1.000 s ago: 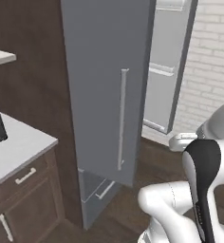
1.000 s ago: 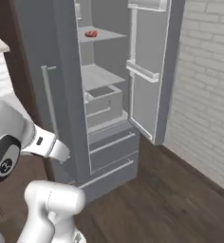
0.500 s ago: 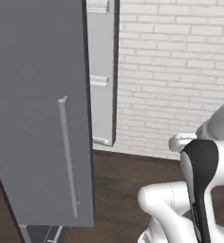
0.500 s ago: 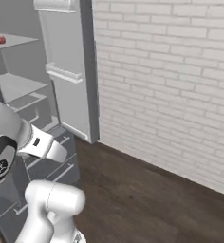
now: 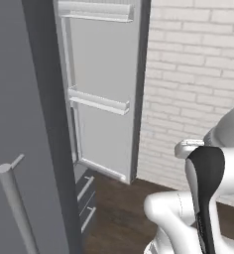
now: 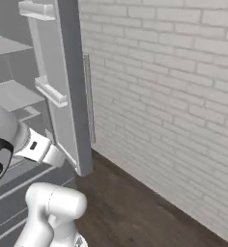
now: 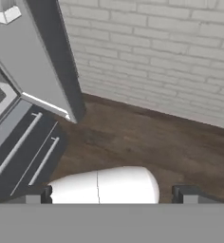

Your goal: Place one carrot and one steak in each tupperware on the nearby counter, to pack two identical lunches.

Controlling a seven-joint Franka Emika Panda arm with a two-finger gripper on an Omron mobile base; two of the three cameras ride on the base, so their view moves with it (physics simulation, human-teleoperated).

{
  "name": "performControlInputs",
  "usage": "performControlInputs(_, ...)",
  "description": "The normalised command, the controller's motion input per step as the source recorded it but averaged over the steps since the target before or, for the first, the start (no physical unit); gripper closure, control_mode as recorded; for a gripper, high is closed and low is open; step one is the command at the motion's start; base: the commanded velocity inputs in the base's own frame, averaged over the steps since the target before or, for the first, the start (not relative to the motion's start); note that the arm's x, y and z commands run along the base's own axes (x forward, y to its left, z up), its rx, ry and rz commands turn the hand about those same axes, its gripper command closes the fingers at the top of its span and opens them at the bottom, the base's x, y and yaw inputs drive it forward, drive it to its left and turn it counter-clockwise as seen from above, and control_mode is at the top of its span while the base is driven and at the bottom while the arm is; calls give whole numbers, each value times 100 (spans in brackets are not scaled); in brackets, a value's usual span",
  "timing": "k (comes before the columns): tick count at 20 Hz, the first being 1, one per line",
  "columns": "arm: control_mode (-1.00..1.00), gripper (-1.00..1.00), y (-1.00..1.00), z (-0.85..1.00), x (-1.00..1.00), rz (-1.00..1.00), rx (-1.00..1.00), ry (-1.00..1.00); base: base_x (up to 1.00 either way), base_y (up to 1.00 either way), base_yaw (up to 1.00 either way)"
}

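Grey fridge door (image 5: 106, 89) hangs open beside the brick wall (image 6: 174, 96); gripper (image 7: 113, 193) fingers spread wide, holding nothing, over the wood floor (image 7: 147, 137).

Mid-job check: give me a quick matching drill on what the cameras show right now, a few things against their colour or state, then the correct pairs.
Things:
1. fridge door
2. brick wall
3. floor
4. tool

Colour or state:
A. dark brown wood planks
B. fingertips set wide apart, nothing between them
C. grey, swung open, shelves on its inner face
D. white, running behind the open door

Pairs: 1-C, 2-D, 3-A, 4-B
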Motion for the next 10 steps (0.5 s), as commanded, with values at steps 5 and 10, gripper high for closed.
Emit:
performControlInputs(5,100,-100,0,0,0,0,0,0,81,0,82)
performControlInputs(10,100,-100,0,0,0,0,0,0,63,18,75)
